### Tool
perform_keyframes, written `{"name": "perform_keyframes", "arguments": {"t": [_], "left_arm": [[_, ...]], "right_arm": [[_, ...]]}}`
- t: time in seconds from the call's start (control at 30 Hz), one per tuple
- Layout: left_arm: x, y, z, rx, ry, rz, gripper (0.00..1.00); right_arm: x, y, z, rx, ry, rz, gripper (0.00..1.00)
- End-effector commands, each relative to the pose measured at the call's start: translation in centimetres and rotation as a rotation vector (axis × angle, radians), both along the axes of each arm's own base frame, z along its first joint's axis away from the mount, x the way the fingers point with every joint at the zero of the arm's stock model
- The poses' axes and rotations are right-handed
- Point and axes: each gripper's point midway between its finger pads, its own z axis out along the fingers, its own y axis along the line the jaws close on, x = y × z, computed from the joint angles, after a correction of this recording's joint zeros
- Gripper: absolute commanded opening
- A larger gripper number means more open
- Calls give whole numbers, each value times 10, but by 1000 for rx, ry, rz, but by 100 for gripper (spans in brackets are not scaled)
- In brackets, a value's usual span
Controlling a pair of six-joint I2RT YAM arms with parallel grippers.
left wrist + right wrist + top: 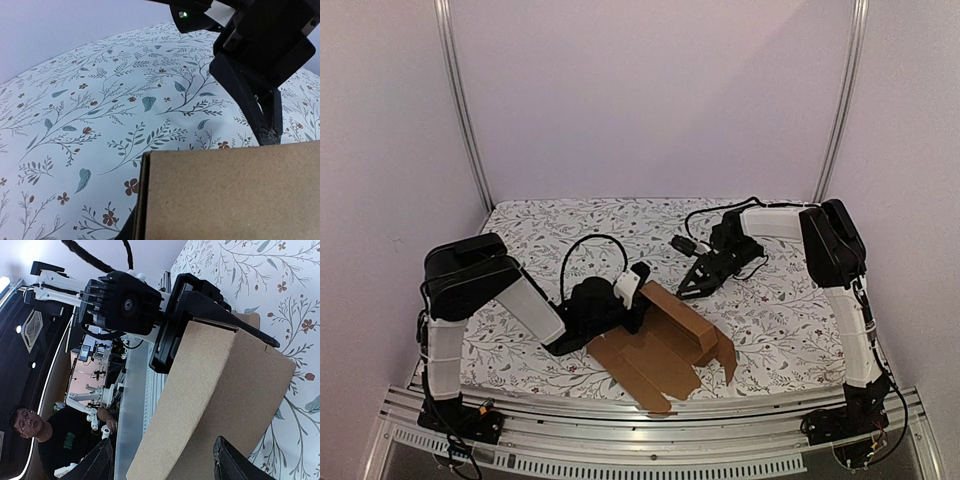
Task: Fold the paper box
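Paper box [660,362] within left gripper [644,294]

This is looking like a robotics lab, set up as a test cell. A left arm [490,290] and a right arm [840,270] are sitting bolted to a slotted aluminium rail [650,415] at the near edge of a table. A floral cloth [560,225] is covering the table. Aluminium posts [460,110] and plain white panels [650,90] are boxing the table in, and loose black cables [590,240] are looping off the arms. Past the rail, in the right wrist view, a man [45,440] in glasses and a dark shirt is watching beside more white robot hardware [82,407].
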Motion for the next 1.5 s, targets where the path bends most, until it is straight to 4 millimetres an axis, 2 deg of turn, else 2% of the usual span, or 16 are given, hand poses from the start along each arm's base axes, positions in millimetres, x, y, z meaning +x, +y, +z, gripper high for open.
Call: {"name": "perform_keyframes", "arguments": {"t": [0.0, 0.17, 0.3, 0.37, 0.5, 0.63, 0.73, 0.87, 1.0, 1.13, 1.23, 1.3, 1.47], "left_arm": [[0, -7, -1, -15, 2, -17, 14], [1, -6, 0, -30, 13, -2, 6], [6, -6, 4, -64, 25, 36, 1], [10, -7, 5, -66, 28, 73, 0], [23, 3, 3, -6, 25, 253, 0], [19, 0, 12, -6, 19, 263, 0], [11, 4, 16, 36, 38, 230, 3], [-7, 22, 26, 122, 108, 200, 7], [-31, 44, 25, 278, 258, 163, 8], [-58, 70, 20, 427, 479, 149, 10], [-73, 103, 5, 524, 650, 205, 12], [-80, 119, -2, 520, 759, 245, 12], [-75, 134, -1, 471, 899, 304, 19]], "right_arm": [[-20, -11, 1, -132, 216, 5, 67], [-23, -6, -2, -129, 230, 13, 67], [-40, 8, -3, -121, 245, 52, 67], [-47, 15, 0, -106, 267, 63, 67], [-55, 21, 6, -92, 271, 83, 68], [-53, 19, 5, -98, 260, 83, 68], [-39, 6, 9, -114, 261, 52, 68], [-6, -22, 22, -92, 168, -17, 68], [29, -50, 29, -120, 83, -124, 68], [49, -76, 40, -182, -6, -207, 70], [54, -92, 43, -254, -70, -251, 70], [53, -100, 35, -328, -109, -270, 70], [44, -115, 24, -436, -170, -317, 70]]}}
